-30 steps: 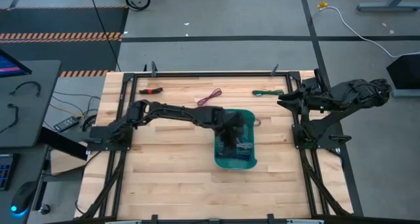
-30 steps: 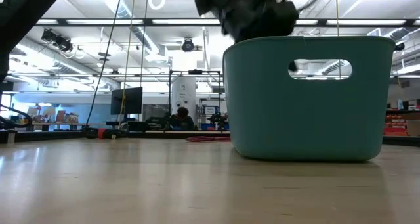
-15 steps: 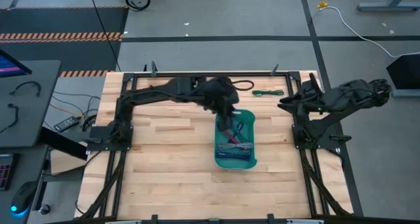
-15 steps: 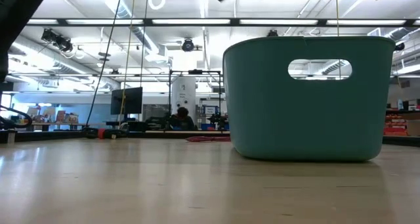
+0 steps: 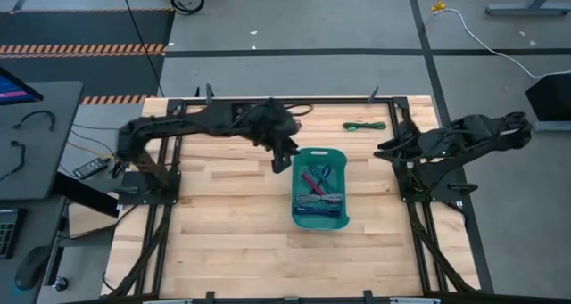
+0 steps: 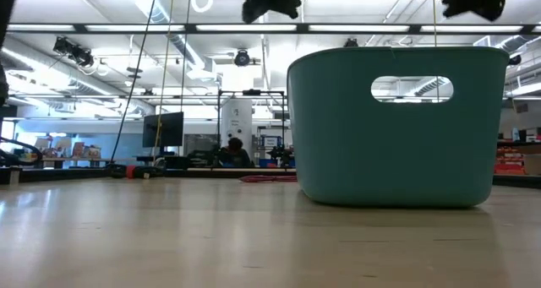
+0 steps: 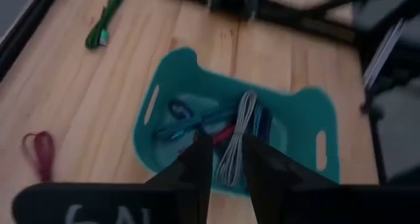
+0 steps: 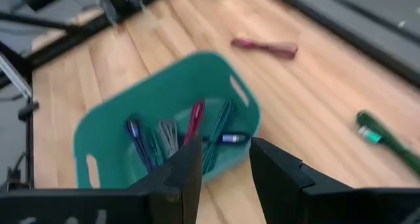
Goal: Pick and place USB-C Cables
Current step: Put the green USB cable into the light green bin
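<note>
Near the middle of the wooden surface (image 5: 223, 224) sits a teal bin (image 5: 320, 198) with handle slots in its walls. Several USB-C Cables lie inside it: a red one (image 5: 308, 176), a grey one (image 5: 323, 198), and blue and teal ones that I can't separate cleanly. A green cable (image 5: 363, 126) lies on the surface beyond the bin, toward the far edge and apart from it. From the left wrist view, a dark red cable (image 7: 41, 151) rests on the wood off to one side of the bin; the right wrist view shows it too (image 8: 264, 47).

The left hand (image 5: 282, 158) hangs above the surface just beside the bin's far corner, its fingers (image 7: 199, 159) spread a little with nothing between them. The right hand (image 5: 385, 149) waits over the surface's edge, well apart from the bin, fingers (image 8: 186, 166) likewise parted and empty.

Looking level across the surface, the bin's wall (image 6: 390, 153) stands tall, hiding its contents.
</note>
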Available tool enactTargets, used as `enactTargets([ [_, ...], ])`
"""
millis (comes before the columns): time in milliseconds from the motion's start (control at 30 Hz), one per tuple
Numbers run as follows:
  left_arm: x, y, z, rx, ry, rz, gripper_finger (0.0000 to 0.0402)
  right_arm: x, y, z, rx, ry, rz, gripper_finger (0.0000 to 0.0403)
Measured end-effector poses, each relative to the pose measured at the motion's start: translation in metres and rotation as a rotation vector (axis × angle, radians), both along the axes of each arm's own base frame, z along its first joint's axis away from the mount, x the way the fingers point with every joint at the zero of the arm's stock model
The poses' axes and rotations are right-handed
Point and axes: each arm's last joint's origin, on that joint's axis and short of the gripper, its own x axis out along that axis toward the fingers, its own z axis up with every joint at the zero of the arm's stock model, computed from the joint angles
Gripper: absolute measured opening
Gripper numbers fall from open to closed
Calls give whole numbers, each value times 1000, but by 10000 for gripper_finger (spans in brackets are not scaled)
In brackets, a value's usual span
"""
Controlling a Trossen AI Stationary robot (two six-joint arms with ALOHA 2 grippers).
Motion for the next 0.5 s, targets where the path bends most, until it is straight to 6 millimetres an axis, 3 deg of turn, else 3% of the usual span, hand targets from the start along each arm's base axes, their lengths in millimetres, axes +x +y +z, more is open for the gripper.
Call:
enactTargets([
  [167,-45,-3,-36,-110,-188,142,73,12,3,-31,48,-12,46,132],
  [300,-82,-6,-65,-204,-332,252,65,29,4,-54,75,-143,86,132],
  [500,-125,-10,-95,-289,-502,338,54,54,-20,-65,114,-404,-32,132],
])
